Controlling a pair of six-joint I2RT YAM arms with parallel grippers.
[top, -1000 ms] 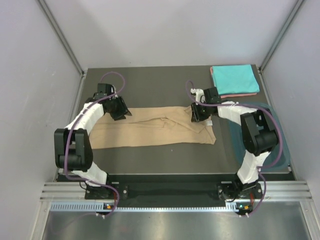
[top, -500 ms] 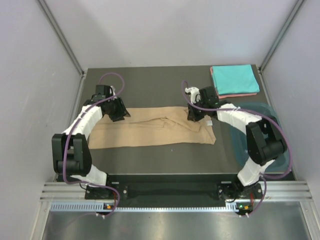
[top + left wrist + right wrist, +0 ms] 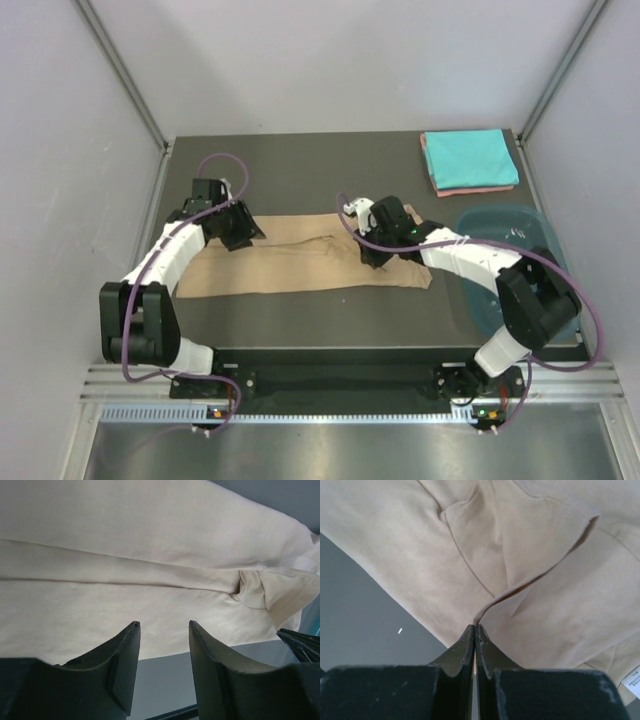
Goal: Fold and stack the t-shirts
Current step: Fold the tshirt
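Observation:
A tan t-shirt lies as a long strip across the middle of the table. My right gripper is shut on a raised edge of it near its right end. In the right wrist view that cloth edge runs straight into the closed gripper. My left gripper hangs open over the strip's left part. The left wrist view shows nothing between that gripper's fingers, with the tan cloth just beyond them. A folded turquoise t-shirt lies on a salmon-pink one at the back right corner.
A dark teal plastic tub stands at the right edge, partly behind my right arm. Grey walls close in the table on both sides and at the back. A small white label shows at the tan shirt's right end.
My right gripper shut on the tan shirt's edge and moved left with it, while the right end stayed in place. My left gripper shifted slightly and stayed open.

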